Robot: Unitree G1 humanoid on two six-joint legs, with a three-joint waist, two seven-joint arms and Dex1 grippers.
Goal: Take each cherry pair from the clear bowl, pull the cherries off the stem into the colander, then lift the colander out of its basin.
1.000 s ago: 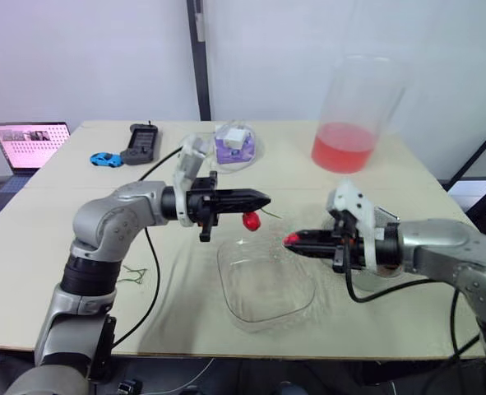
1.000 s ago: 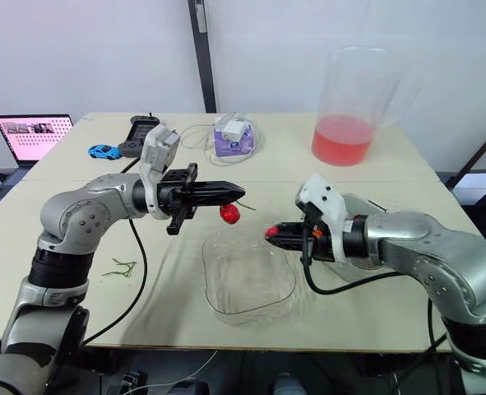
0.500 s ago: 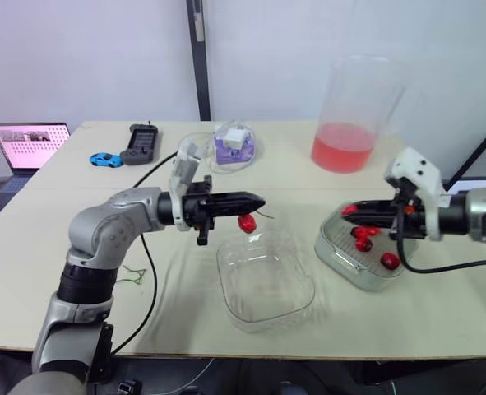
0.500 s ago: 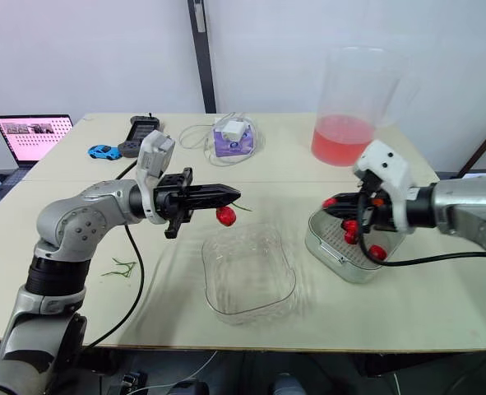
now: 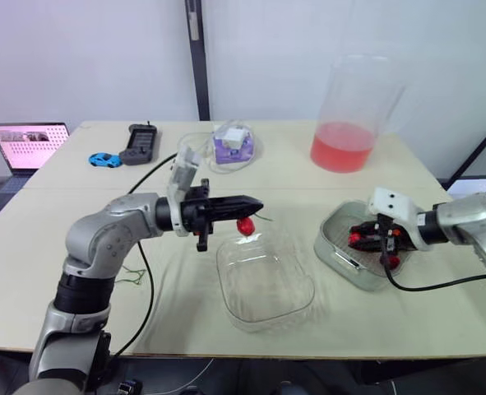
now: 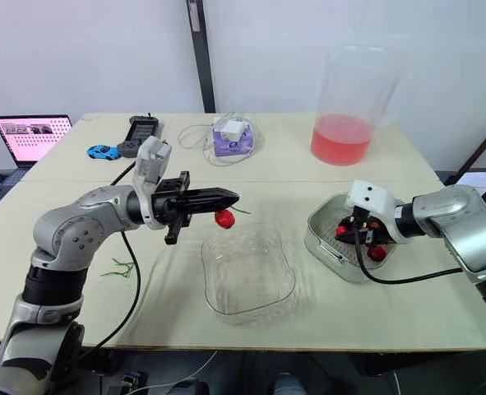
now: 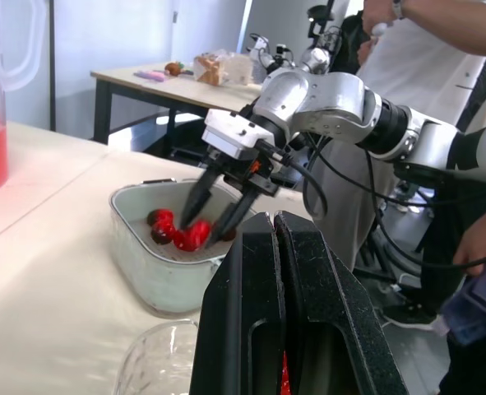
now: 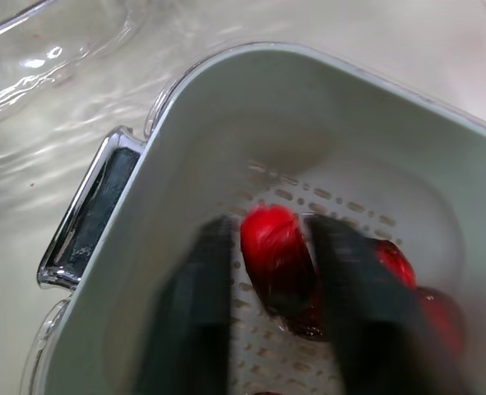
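— So, where are we holding the fruit?

— We are pinching the stem (image 5: 264, 216) in the left gripper (image 5: 259, 202), fingers pressed together. One hanging cherry (image 5: 245, 225) is dangling just above the far rim of the clear bowl (image 5: 302, 303), which is looking empty. The right gripper (image 5: 356, 239) is reaching down inside the colander (image 6: 321, 224), fingers apart on either side of a loose cherry (image 8: 275, 247), beside the other cherries (image 5: 391, 262) lying there.

— How are we expecting the hanging cherry to handle?

— We are judging it light, soft and smooth-skinned, so easily bruised or squeezed out. We are planning to take it round its middle and pull gently along the stem.

— And the colander?

— It is looking stiff and light. We are aiming for the handle (image 8: 90, 216) at its rim, though we cannot tell whether that belongs to colander or basin.
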